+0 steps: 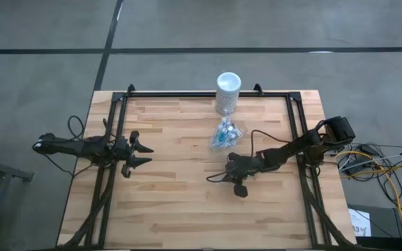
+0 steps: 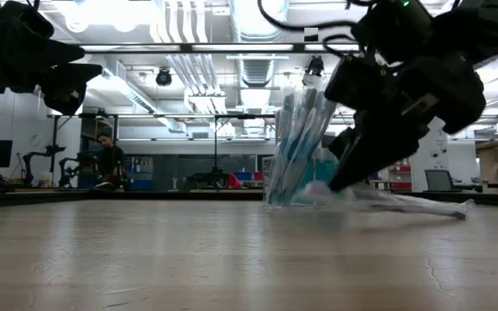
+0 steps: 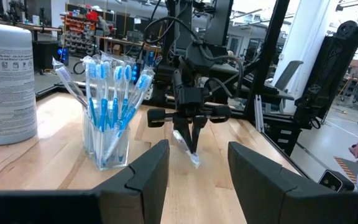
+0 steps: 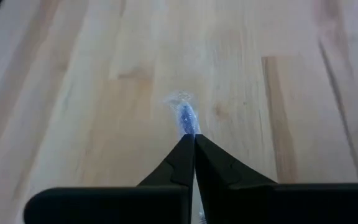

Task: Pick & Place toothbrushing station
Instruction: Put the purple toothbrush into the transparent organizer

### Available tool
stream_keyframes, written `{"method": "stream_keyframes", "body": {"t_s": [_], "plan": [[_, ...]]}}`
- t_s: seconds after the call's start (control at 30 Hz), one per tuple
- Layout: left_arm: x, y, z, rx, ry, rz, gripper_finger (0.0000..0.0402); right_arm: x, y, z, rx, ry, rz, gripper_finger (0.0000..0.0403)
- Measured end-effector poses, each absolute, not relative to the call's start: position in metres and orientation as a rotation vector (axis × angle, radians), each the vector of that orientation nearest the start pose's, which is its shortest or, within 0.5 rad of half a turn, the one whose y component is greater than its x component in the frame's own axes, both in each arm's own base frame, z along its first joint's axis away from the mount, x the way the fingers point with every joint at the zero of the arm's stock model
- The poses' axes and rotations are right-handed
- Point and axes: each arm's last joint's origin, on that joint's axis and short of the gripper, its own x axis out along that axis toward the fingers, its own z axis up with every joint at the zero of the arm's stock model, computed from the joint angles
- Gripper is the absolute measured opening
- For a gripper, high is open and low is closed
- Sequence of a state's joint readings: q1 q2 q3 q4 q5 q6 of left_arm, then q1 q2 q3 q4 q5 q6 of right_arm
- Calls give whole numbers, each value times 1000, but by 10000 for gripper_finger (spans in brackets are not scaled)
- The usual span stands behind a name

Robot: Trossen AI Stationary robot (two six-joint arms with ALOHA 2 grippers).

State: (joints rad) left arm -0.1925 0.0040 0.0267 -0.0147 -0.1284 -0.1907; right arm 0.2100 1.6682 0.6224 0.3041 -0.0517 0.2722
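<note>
The right pincer is clamped on one wrapped toothbrush lying on the bench, just near of the clear cup. That cup holds several blue-and-white toothbrushes, too crowded to count, beside one white cylinder. The left pincer hovers spread apart at the bench's left.

Toothbrush cup stands near the white cylinder; right hand sits just beside it.

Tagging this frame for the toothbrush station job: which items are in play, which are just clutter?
In play:
- clear cup full of toothbrushes
- wrapped toothbrush pinched in the shut right gripper
- left gripper, open, waiting at the table's left

Clutter:
- white wipes canister at the back edge
</note>
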Motion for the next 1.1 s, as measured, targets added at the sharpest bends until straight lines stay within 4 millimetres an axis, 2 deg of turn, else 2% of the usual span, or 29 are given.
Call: {"method": "stream_keyframes", "body": {"t_s": [0.13,0.33,0.47,0.63,0.8,0.97,1.1], "plan": [[95,-15,171,-192,-2,-65,169,284,62,132,192,718,160,8],[95,-15,171,-192,-2,-65,170,276,59,171,137,575,145,8],[95,-15,171,-192,-2,-65,170,262,51,199,119,495,-8,8],[95,-15,171,-192,-2,-64,170,241,44,239,44,319,-54,8],[95,-15,171,-192,-1,-64,170,217,35,269,42,167,-155,8],[95,-15,171,-192,-2,-64,170,195,28,284,63,23,-264,8],[95,-15,171,-192,-1,-64,170,186,24,283,35,-115,-284,8]]}}
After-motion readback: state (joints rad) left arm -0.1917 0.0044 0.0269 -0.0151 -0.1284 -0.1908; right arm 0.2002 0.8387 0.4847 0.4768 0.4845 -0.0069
